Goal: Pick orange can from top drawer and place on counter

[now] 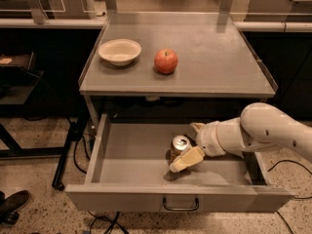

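**Gripper** (183, 146): at the end of the white arm (265, 133), which reaches in from the right. It sits low inside the drawer (100, 150), right of middle. The fingers (187, 159) are spread and not clamped, one in front of the can (179, 145) and one behind it. The near finger lies against the can's side, while the far one looks slightly apart from it. The pose reads as a straddle taken up so that a squeeze would catch the can across its body.

**Can**: orange-brown with a silver top and pull tab. It stands upright on the drawer floor between the two fingers and has not been lifted. Being upright, it offers its round wall to a sideways grip.

**Drawer**: pulled fully out below the counter (214, 57), with its wire handle (181, 204) on the front panel. Being drawn out, it gives the arm open access from above and from the side. It appears to hold nothing but the can.

**Counter**: a grey top with raised rims. A pale bowl (120, 51) and a red apple (166, 61) stand on the left half, near each other but not touching. The right half is bare, so it is a likely set-down spot.

**Status, as judged**: the approach is done and the grasp is pending. The next step is to close, lift clear of the drawer walls and counter edge, then carry the can up and back. The risk is that the slick round can tips or slides if only one finger makes contact first.
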